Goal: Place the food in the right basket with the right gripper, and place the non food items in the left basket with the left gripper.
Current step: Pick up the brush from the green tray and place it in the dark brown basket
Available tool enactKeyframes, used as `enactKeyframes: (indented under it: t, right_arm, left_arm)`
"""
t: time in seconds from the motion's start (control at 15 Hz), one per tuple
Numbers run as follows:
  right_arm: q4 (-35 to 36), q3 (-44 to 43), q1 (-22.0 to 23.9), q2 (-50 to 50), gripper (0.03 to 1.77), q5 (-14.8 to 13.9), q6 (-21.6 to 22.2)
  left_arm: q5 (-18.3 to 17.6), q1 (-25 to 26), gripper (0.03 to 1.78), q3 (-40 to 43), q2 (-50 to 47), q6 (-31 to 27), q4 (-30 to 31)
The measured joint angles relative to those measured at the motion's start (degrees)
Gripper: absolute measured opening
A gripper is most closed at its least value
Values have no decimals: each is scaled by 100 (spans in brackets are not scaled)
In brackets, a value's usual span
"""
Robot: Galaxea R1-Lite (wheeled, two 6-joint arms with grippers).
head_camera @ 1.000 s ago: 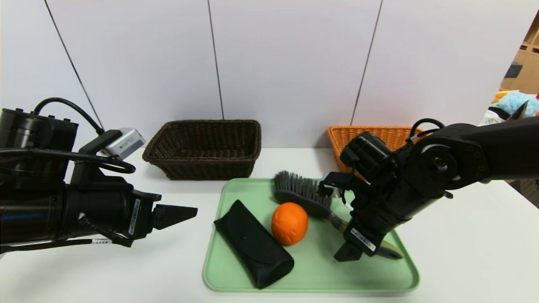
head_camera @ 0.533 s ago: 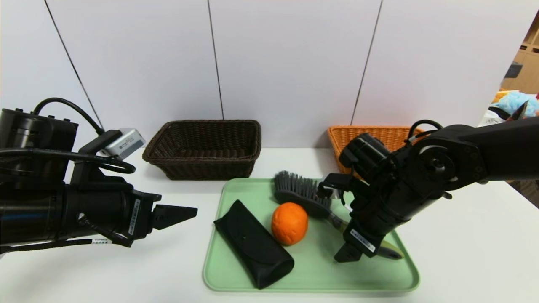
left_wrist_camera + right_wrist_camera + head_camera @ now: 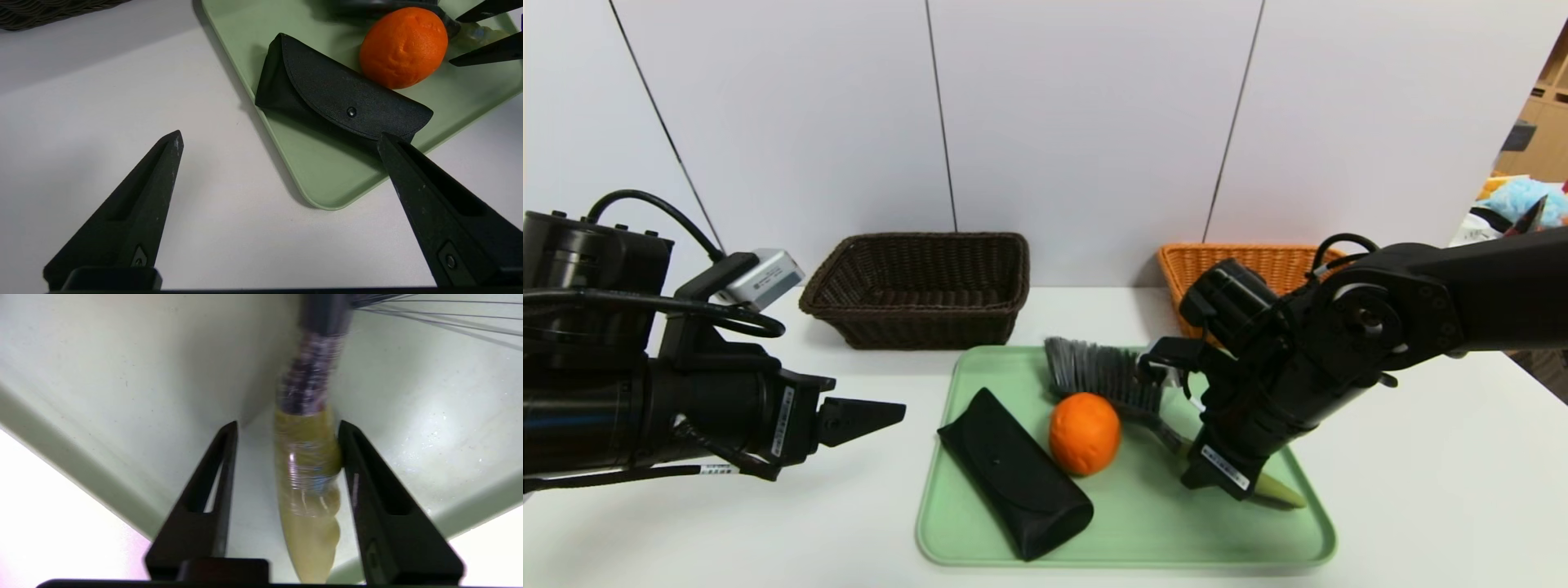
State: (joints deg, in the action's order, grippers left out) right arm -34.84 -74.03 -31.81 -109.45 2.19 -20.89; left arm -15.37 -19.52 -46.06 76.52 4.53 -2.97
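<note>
At the left, the robot's left hand (image 3: 894, 411) hangs above the white tabletop (image 3: 1421, 490), short of the tray's left edge. Its two black pointed fingers stand wide apart and hold nothing. Behind it and a little to the right, the rectangular dark brown wicker basket (image 3: 915, 327) sits near the back wall.

The pale green rectangular plastic tray (image 3: 1143, 539) lies in the middle of the tabletop and carries all three loose things. Leftmost on it is the black oblong soft flap case (image 3: 1013, 474), lying at a slant, one end close to the tray's left rim. Just to its right, touching or nearly touching it, is the round orange fruit with dimpled skin (image 3: 1084, 433). Behind the fruit and running off to the right is the dark grey bristle brush with a yellowish-green handle (image 3: 1103, 376).

The right hand (image 3: 1213, 482) points steeply down over the tray's right part. Its fingers (image 3: 367, 477) straddle the brush handle, partly closed. One finger is against the handle, while a gap shows at the other, so the handle is not clamped. The fruit lies well to this hand's left, untouched.

The rectangular light orange-tan wicker basket (image 3: 1201, 261) stands at the back right, partly hidden by the right arm.
</note>
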Motion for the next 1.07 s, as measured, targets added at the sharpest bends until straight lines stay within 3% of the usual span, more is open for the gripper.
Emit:
enactKeyframes:
  t: [0.13, 1.07]
  right_arm:
    - [9, 5, 2, -1, 41, -2, 1]
    - [336, 5, 238, 228, 41, 44, 108]
  left_arm:
    - [0, 0, 169, 4, -6, 0, 0]
    - [0, 1, 169, 63, -139, 9, 0]
